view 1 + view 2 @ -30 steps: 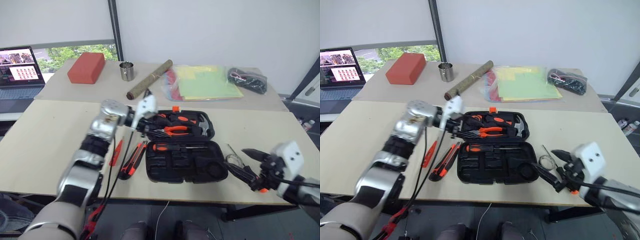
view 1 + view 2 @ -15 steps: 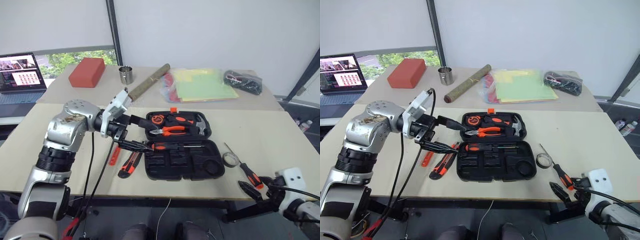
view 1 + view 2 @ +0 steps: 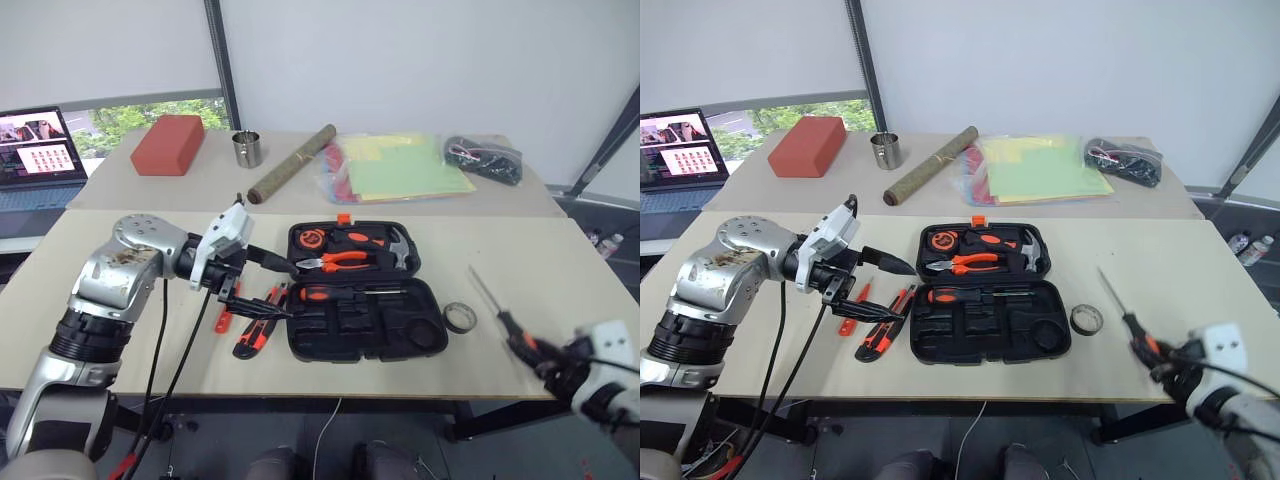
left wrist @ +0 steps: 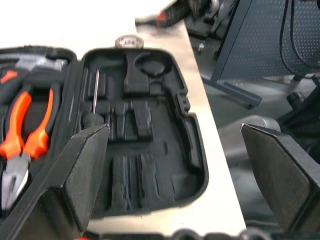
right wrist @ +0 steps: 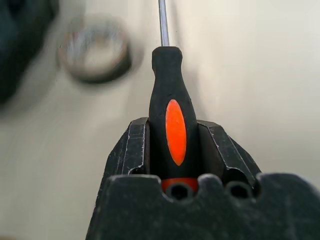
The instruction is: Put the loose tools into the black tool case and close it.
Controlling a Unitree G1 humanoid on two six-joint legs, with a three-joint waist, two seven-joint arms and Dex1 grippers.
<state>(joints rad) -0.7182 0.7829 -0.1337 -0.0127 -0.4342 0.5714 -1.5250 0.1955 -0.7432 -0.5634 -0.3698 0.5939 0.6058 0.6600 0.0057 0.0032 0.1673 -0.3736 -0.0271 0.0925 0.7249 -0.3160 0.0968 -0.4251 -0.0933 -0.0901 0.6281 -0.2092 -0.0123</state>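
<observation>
Centre of the frame: the black tool case [image 3: 365, 290] is laid open on the near table [image 3: 78, 259], its orange latch [image 3: 345, 218] at the far edge.
Far half of the case: a hammer [image 3: 397, 243], orange-handled pliers [image 3: 335, 262] and a tape measure [image 3: 306, 239] are seated there.
Near half of the case: one screwdriver [image 3: 345, 294] is set in the upper slot; the other moulded slots are seen bare in the left wrist view.
Left of the case: the utility knife [image 3: 252, 336] and the slim tester screwdriver [image 3: 226, 308] are left lying on the table.
Left gripper [image 3: 262, 283]: held left of centre, just left of the case, fingers spread wide apart, nothing between them.
Right gripper [image 5: 172, 145]: placed at the lower right of the frame, fingers clamped on the handle of a second screwdriver [image 3: 1125, 318]; its shaft is pointed up and away over the table.
Tape roll [image 3: 458, 317]: laid just right of the case.
Far table: a red block [image 3: 167, 143], metal cup [image 3: 245, 149], long roll [image 3: 292, 162], plastic folders [image 3: 400, 168] and a black bag of cables [image 3: 485, 159] are spread along it.
Upper left: a laptop [image 3: 38, 150] is seen open.
</observation>
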